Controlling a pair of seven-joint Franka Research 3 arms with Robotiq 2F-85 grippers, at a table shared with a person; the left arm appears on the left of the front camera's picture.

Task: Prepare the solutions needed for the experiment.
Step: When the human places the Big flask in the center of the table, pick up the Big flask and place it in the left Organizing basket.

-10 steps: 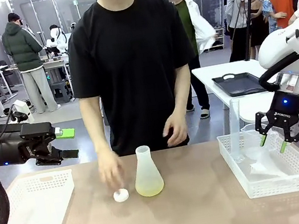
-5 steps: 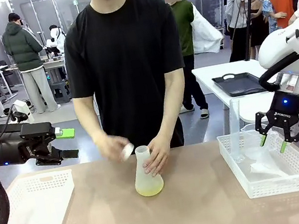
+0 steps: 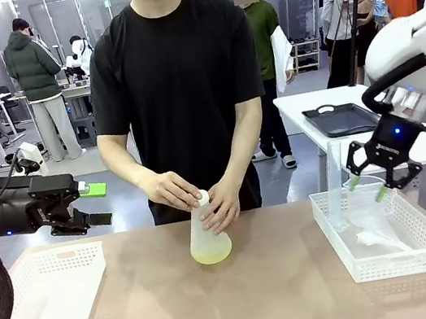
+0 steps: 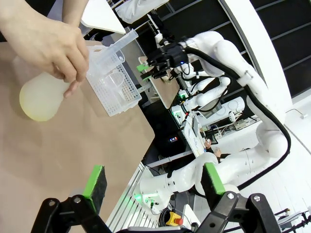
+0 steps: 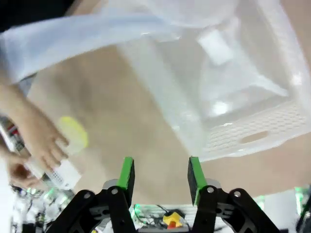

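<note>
Now | person's hands (image 3: 171,192) grip the frosted conical flask (image 3: 207,231) holding pale yellow-green solutions (image 3: 212,255), apparently to cap it | left gripper (image 3: 99,204): jaws spread; empty | right gripper (image 3: 368,188): jaws half-spread; empty

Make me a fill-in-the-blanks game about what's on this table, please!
1. The person's hands are wrapped around the neck of the ____.
2. The liquid inside it is pale ____.
3. The right gripper hangs above the edge of a white ____.
4. The left gripper has its fingers ____, with nothing between them.

Missing words: flask, yellow, basket, open.
</note>
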